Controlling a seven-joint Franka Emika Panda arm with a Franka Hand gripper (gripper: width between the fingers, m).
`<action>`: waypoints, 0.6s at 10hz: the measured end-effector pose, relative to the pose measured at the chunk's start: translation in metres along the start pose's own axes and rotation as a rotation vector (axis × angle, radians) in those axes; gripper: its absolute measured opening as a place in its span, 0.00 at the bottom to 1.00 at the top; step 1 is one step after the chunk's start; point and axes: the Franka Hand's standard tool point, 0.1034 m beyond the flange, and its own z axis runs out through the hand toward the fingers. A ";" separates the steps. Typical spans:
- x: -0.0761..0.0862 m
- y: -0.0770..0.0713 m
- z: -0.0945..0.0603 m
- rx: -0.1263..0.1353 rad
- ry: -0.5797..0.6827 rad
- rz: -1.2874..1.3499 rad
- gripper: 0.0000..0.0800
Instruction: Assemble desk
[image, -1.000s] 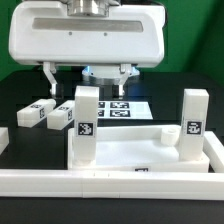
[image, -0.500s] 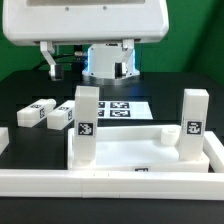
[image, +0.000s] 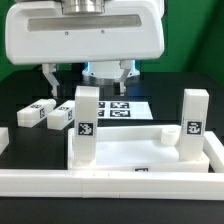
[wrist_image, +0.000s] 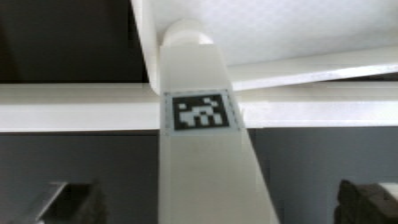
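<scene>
Overhead, the hand (image: 85, 80) hangs released above the white tabletop (image: 130, 152), where two tagged square legs (image: 87, 120) stand upright.

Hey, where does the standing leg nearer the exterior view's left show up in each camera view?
Exterior view: the leg stands on the tabletop toward the exterior view's left, below the gripper.
Wrist view: probably the same leg, filling the picture's middle between the fingers.
Shared landmark: the tag on its face.

Robotics lab bench: black table (image: 175, 98), green backdrop (image: 200, 40), tagged marker board (image: 126, 109)
</scene>
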 end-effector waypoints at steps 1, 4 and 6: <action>-0.004 -0.003 0.006 0.014 -0.063 0.010 0.81; -0.001 -0.004 0.007 0.054 -0.245 -0.011 0.81; 0.000 -0.003 0.009 0.053 -0.242 -0.011 0.81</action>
